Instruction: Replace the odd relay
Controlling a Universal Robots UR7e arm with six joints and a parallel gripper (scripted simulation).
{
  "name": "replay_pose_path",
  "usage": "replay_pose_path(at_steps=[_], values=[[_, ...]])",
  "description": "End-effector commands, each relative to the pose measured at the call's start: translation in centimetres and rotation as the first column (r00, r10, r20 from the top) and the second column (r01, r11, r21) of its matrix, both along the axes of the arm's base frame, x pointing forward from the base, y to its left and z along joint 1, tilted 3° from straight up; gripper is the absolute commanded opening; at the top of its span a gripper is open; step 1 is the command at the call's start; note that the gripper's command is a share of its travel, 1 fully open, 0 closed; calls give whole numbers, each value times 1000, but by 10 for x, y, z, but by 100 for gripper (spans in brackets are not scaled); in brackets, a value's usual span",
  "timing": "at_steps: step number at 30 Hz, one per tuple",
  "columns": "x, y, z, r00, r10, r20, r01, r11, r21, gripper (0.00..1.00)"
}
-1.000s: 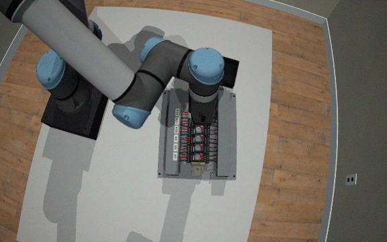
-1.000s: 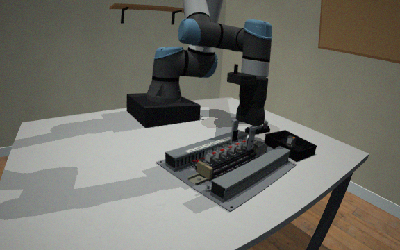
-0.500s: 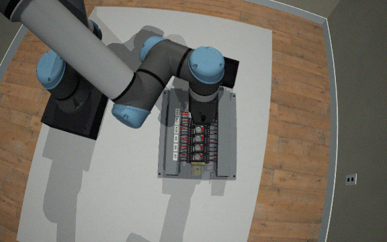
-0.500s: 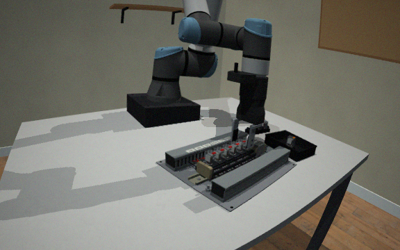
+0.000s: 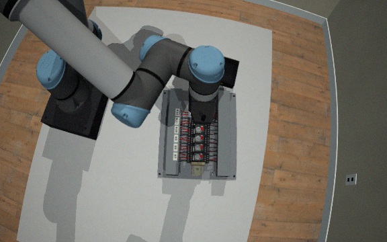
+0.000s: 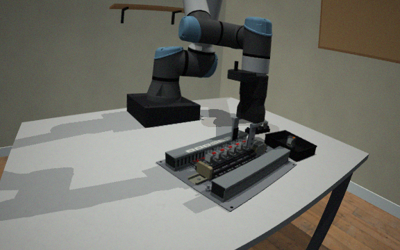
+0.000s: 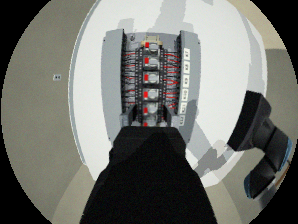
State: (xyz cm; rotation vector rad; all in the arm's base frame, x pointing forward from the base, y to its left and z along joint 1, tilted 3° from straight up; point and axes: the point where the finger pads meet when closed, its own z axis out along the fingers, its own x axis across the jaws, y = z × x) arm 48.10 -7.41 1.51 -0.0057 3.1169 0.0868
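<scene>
The row of relays (image 5: 198, 138) (image 6: 232, 153) (image 7: 151, 78) stands in black sockets; all the test buttons I can make out are red and on the same side. My gripper (image 6: 242, 142) (image 7: 149, 109) is open, its fingers down on either side of the row near its K12 end, nothing seen gripped. The relay at that end is mostly hidden by the gripper, so its seating cannot be told. The black tray (image 5: 232, 72) (image 6: 305, 153) stands beyond that end. A relay (image 6: 291, 140) with an orange-looking button lies in it.
Grey wire ducts (image 5: 224, 134) (image 6: 252, 171) (image 7: 113, 75) flank the row on both sides, with red and black wires between. A beige end block (image 5: 197, 169) (image 6: 205, 169) closes the K7 end. White labels (image 7: 185, 80) run along one duct. The robot's black base (image 6: 163, 111) is on the table.
</scene>
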Motion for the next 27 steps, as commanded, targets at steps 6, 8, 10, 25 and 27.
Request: replay_pose_path(at_steps=[6, 8, 10, 25, 27], values=[[0, 0, 4, 1000, 0, 1, 0, 1000, 0, 100], [0, 0, 5, 1000, 0, 1, 0, 1000, 0, 100], [0, 0, 5, 1000, 0, 1, 0, 1000, 0, 100], [0, -1, 10, 1000, 0, 1, 0, 1000, 0, 100], [0, -1, 10, 1000, 0, 1, 0, 1000, 0, 100]])
